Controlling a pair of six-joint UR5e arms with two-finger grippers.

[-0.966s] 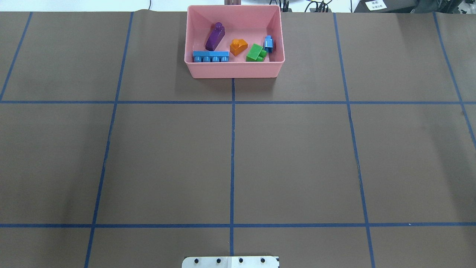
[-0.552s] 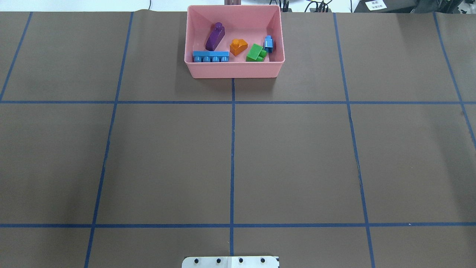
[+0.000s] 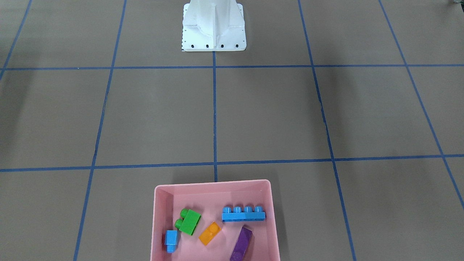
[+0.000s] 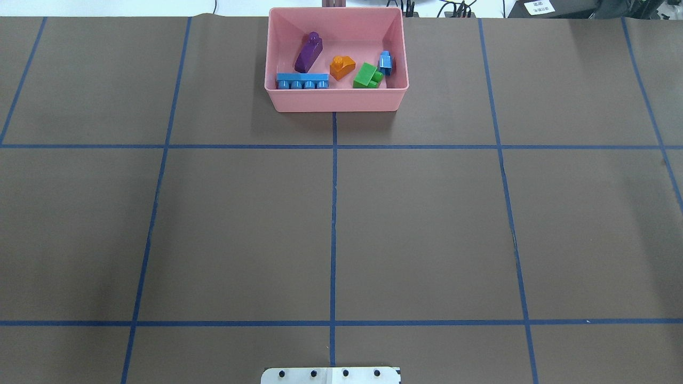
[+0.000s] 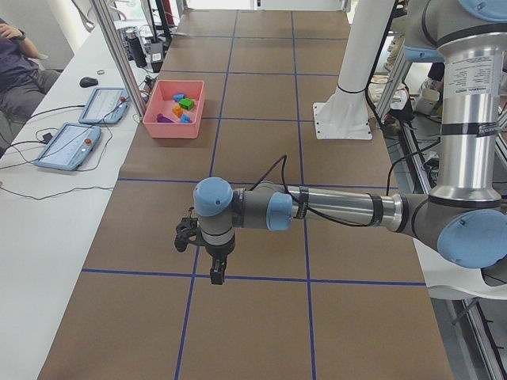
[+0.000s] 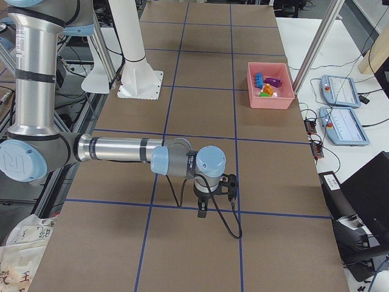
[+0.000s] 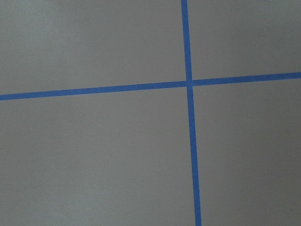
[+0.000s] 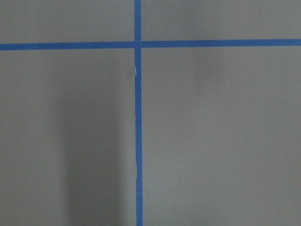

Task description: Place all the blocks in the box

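The pink box (image 4: 336, 100) stands at the table's far middle edge; it also shows in the front-facing view (image 3: 159, 217) and both side views (image 5: 170, 131) (image 6: 270, 100). Inside it lie the purple block (image 4: 308, 52), the orange block (image 4: 342, 66), the green block (image 4: 366, 76), the small blue block (image 4: 386, 63) and the long blue block (image 4: 302, 81). My left gripper (image 5: 215, 273) hangs over bare table at the left end, far from the box. My right gripper (image 6: 202, 210) hangs over the right end. I cannot tell whether either is open or shut.
The white robot base (image 4: 331, 375) sits at the near middle edge. Blue tape lines grid the brown table. Tablets (image 5: 67, 146) and cables lie on the side bench beyond the box, where a person (image 5: 16, 55) sits.
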